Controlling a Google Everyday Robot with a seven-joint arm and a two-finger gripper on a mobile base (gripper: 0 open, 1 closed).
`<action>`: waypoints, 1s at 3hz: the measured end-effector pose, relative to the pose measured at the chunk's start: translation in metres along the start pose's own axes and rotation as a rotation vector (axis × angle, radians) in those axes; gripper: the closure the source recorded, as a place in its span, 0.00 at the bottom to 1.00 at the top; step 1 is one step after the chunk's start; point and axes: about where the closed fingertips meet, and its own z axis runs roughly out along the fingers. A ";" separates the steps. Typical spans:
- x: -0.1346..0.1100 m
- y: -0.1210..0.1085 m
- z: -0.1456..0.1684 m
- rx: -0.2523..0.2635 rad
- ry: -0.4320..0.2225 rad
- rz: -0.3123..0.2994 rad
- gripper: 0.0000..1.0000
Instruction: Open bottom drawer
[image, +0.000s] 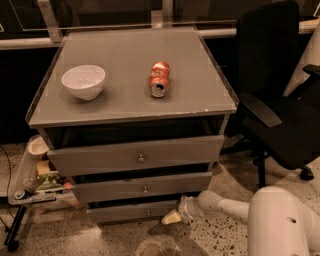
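The grey cabinet has three drawers. The bottom drawer (131, 211) is the slimmest front, with a tiny round knob (148, 212) at its centre; it sits slightly pulled out. My gripper (171, 216) is low near the floor, at the right end of the bottom drawer's front, on the end of the white arm (225, 206) that reaches in from the lower right.
A white bowl (83, 81) and a crushed orange can (159, 79) lie on the cabinet top (200, 75). A black office chair (282, 100) stands at the right. A small cart with clutter (35, 182) stands at the left. The floor is speckled.
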 end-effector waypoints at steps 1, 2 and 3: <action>0.000 0.000 0.000 0.000 0.000 0.000 0.41; 0.000 0.000 0.000 0.000 0.000 0.000 0.64; 0.000 0.000 0.000 0.000 0.000 0.000 0.87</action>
